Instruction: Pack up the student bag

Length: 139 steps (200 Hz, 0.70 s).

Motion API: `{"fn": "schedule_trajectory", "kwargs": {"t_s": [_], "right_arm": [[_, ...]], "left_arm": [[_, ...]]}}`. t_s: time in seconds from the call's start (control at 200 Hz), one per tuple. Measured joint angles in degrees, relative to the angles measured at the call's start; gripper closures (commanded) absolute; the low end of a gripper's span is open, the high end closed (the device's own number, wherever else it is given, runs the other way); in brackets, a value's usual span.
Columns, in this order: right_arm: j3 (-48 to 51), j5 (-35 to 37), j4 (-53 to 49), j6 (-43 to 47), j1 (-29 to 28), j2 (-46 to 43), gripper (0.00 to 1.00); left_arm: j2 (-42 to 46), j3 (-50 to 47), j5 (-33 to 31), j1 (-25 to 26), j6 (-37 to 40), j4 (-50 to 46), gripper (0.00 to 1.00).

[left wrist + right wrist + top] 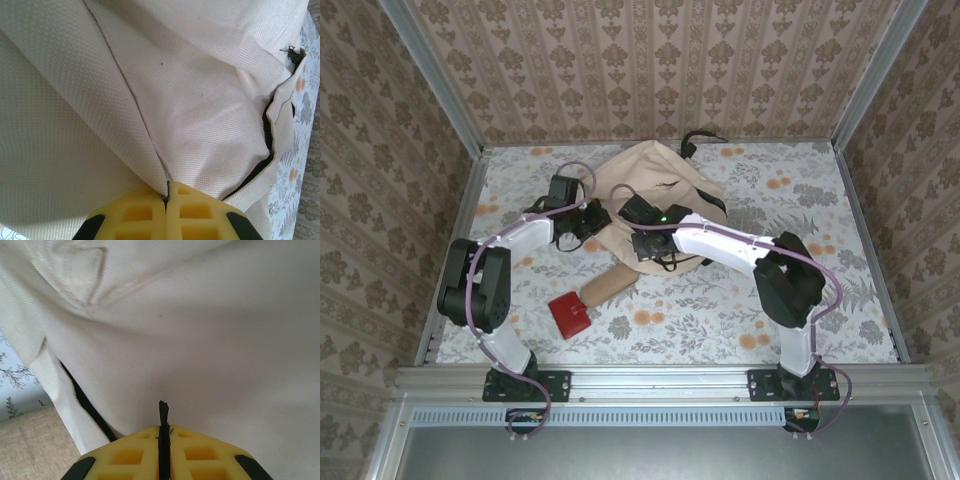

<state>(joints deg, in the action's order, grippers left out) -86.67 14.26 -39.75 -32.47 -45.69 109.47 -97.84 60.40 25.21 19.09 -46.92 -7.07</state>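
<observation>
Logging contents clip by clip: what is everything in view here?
bag: one, cream with dark zippers, far middle of the table.
wallet: one, red, near side, left of centre.
tan cloth item: one, tan, between wallet and bag, its far end under the bag.
table: one, floral cover, beneath everything.
left pincer: one, yellow fingers, shut on bag cloth.
right pincer: one, yellow fingers, closing on a thin dark strip of the bag.
</observation>
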Motion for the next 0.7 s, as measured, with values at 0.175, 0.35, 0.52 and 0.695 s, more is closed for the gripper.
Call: {"fn": "schedule_trajectory", "kwargs": {"t_s": [0.175, 0.35, 0.52, 0.695], "right_arm": [[4.3, 3.8, -0.4, -1.8, -0.2, -6.0, 0.92], [9.8, 9.6, -1.3, -4.0, -0.3, -11.0, 0.97], [14.1, 14.9, -2.8, -6.4, 0.0, -15.7, 1.0], [15.5, 18.6, -2.4, -8.3, 1.5, -18.2, 1.0]], "left_arm": [[0.0, 0.0, -0.7, -0.1, 0.0, 0.0, 1.0], [0.0, 0.0, -1.0, -0.2, 0.2, -0.2, 1.0], [0.0, 0.0, -1.2, -0.3, 0.2, -0.2, 1.0], [0.0, 0.0, -1.1, -0.3, 0.2, -0.2, 1.0]]}}
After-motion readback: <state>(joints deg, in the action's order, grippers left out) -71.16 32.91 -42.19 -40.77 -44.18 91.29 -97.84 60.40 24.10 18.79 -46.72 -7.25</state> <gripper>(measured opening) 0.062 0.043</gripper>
